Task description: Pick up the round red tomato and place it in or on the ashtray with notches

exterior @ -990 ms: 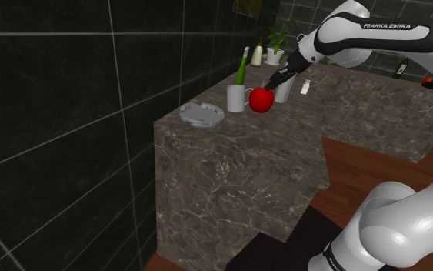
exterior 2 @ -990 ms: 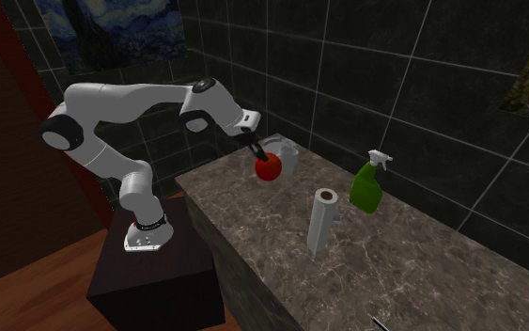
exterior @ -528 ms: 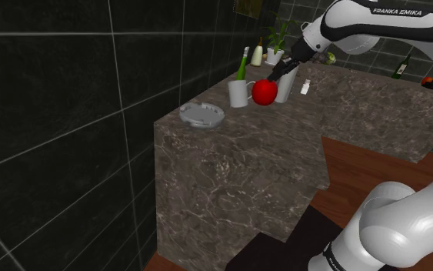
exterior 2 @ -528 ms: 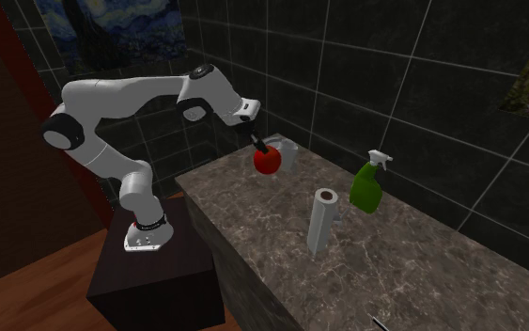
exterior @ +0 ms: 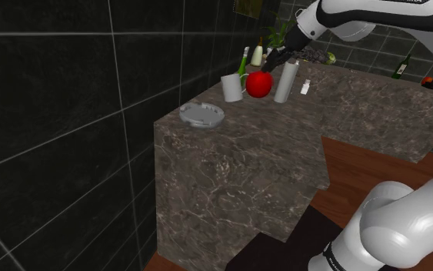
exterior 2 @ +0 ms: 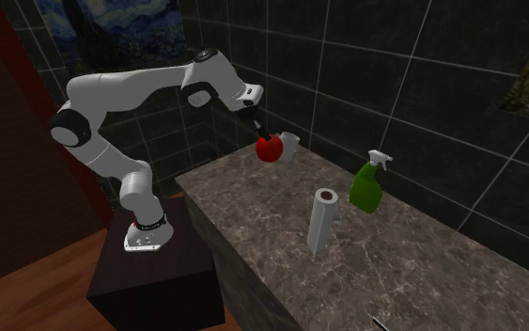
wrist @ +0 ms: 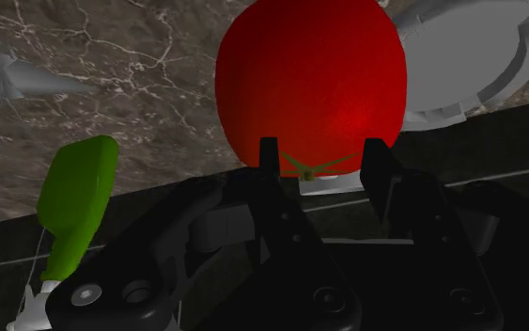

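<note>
Above the stone counter (exterior: 230,169), pincer (exterior: 272,66) clamped on red tomato (exterior: 259,84), white mug (exterior: 231,88) close by, grey notched ashtray (exterior: 202,115) apart

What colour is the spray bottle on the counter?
The spray bottle has a green body and white trigger head, clearest in the second exterior view.

Shoulder cam behind stand (exterior: 272,254); 2nd opposite, sharing counter (exterior: 230,177).

One tomato (exterior: 259,84), one ashtray (exterior: 202,115), one mug (exterior: 231,88), one spray bottle (exterior 2: 367,185).
</note>
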### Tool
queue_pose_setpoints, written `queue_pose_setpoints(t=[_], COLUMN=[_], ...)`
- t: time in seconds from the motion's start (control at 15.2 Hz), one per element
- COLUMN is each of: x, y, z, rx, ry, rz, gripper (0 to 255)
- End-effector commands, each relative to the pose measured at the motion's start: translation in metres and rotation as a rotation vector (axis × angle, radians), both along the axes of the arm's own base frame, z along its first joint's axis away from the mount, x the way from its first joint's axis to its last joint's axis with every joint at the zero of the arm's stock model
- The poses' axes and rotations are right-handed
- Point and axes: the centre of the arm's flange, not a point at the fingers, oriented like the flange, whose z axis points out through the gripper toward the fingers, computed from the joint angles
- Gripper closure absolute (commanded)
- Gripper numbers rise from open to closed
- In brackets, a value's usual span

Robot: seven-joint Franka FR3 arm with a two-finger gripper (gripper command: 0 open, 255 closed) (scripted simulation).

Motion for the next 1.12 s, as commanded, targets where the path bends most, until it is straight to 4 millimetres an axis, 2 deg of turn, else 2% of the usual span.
queue_pose_setpoints(t=[0.0, 0.92, 1.06], x=[0.010, 0.084, 0.084], y=[0.025, 0.189, 0.189], z=[0.007, 0.051, 0.041], rx=[0.001, 0.001, 0.001], ry=[0.000, 0.000, 0.000], rz=[-0.001, -0.001, -0.001], gripper=[255, 255, 255])
